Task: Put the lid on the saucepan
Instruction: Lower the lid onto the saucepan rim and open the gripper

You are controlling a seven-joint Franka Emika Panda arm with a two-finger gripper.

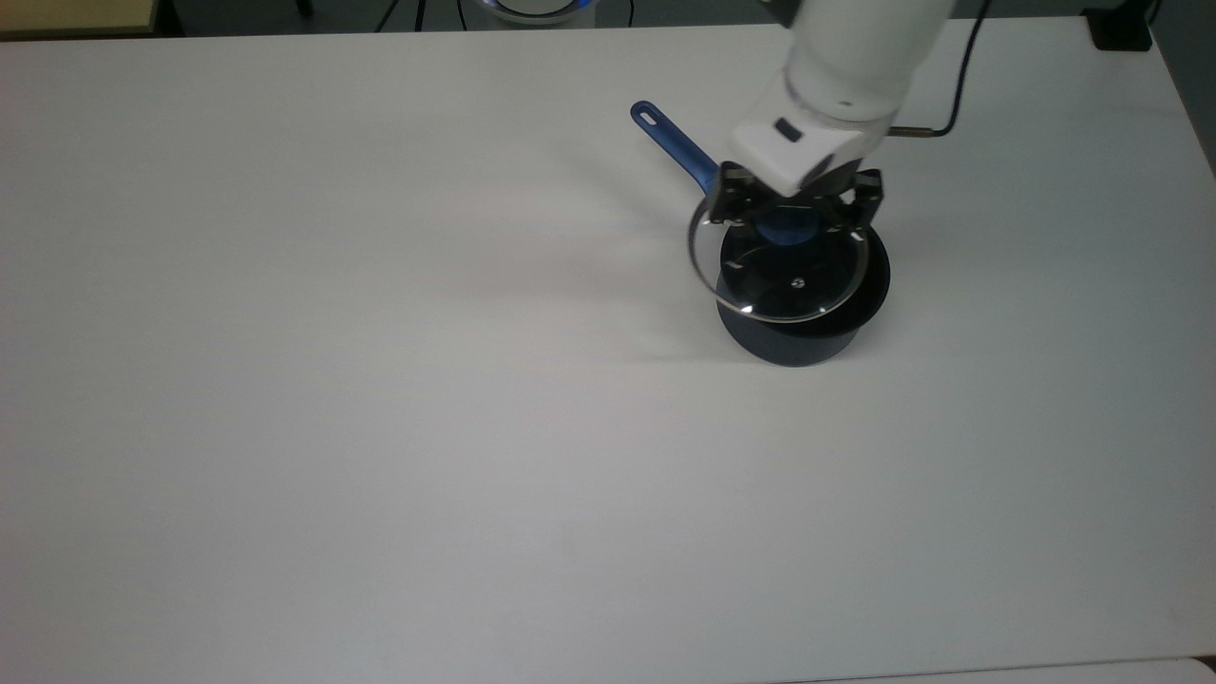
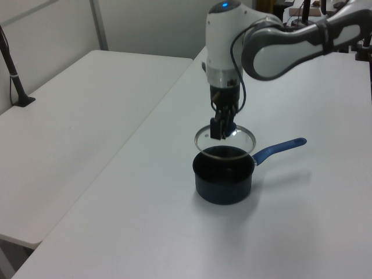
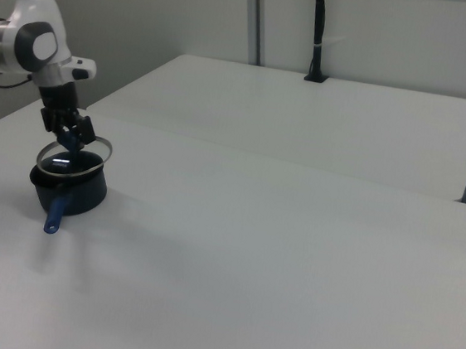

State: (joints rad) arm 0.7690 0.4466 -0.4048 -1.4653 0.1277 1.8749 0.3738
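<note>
**Lid hanging over the saucepan, not seated**

So going left to right in the top view: most of the white table is just bare surface. The first thing you hit is the saucepan's long blue handle, slotted tip pointing toward the table's far edge and the top view's left. Then the saucepan itself, dark and deep, sitting in the right half of the table, closer to the far edge than the near one.

The lid is held in the air above the pot. In the left view you can see a gap between the lid and the saucepan rim, so it isn't touching. It looks shifted a bit toward the top view's left, its metal rim overhanging the pot on the handle side.

The gripper comes down from above and is clamped on the lid's blue knob, a finger on either side. The arm reaches in from the left view's right.
</note>
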